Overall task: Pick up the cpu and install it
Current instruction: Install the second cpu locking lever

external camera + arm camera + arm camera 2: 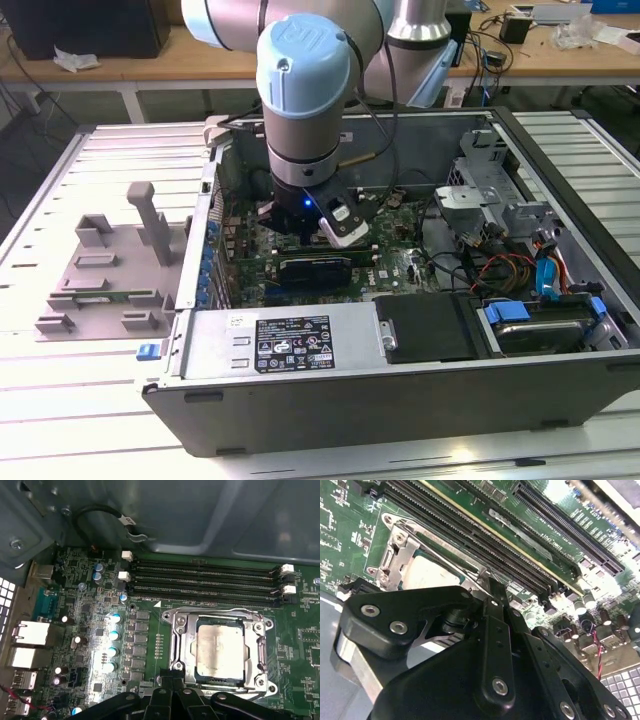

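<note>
One small flat square cpu with a silvery-white metal top (220,649) lies inside the silvery metal socket frame (179,645) on the green motherboard (95,630), just beside the long black memory slots (200,582). In both wrist views it looks level and square to the frame, so I judge that the seating is already done or very near to done.

The black claw (173,681) hangs just over one edge of the frame. Its tips seem clenched together with nothing between them, and they are apart from the cpu.

To do this step well, I think the chip must sit flat with its corners matched to the socket, with no pressing from above and no sideways sliding, because the contacts under it bend easily. Any movement of the claw near the frame should be slow and straight.

Several things are hard to make out:
- The cpu's near edge is covered by the claw in the second wrist view (427,572).
- I cannot tell whether the frame's latch is locked.
- In the exterior view the light blue and grey robot arm (305,90) hides the socket inside the open grey computer case (400,400), which stands on the white slatted table (60,430).
</note>
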Robot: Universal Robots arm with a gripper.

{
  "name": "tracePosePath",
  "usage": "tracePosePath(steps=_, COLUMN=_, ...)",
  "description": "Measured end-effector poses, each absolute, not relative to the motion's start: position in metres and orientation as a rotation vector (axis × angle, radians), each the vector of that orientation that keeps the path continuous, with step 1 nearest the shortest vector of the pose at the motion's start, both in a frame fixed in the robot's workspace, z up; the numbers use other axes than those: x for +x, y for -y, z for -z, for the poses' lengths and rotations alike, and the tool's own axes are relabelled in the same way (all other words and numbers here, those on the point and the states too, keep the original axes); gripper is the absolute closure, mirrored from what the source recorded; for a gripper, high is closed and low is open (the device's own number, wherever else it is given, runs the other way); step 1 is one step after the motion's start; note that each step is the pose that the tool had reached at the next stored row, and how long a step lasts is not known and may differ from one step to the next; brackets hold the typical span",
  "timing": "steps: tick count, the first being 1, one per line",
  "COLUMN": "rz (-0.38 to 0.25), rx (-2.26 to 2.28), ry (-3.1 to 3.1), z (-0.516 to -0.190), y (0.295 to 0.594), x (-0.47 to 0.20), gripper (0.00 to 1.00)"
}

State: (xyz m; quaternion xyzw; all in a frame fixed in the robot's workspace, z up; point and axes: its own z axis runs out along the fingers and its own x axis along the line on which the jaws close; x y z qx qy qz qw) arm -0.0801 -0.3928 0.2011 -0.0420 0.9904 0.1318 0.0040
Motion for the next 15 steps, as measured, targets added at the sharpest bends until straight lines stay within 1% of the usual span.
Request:
tracePosePath(steps=3, rz=-0.413, rx=-0.131, ry=-3.104, z=-0.205, y=0.393, x=-0.080, gripper=0.89)
tracePosePath(steps=9, rz=-0.413, rx=-0.131, ry=-3.104, z=-0.230, y=0.393, x=-0.080, gripper=0.89)
tracePosePath(steps=13, rz=-0.412, rx=-0.132, ry=-3.104, z=-0.253, y=0.393, x=-0.080, gripper=0.89)
tracePosePath(steps=15, rz=-0.412, rx=-0.132, ry=-3.104, z=-0.256, y=0.393, x=-0.079, gripper=0.89)
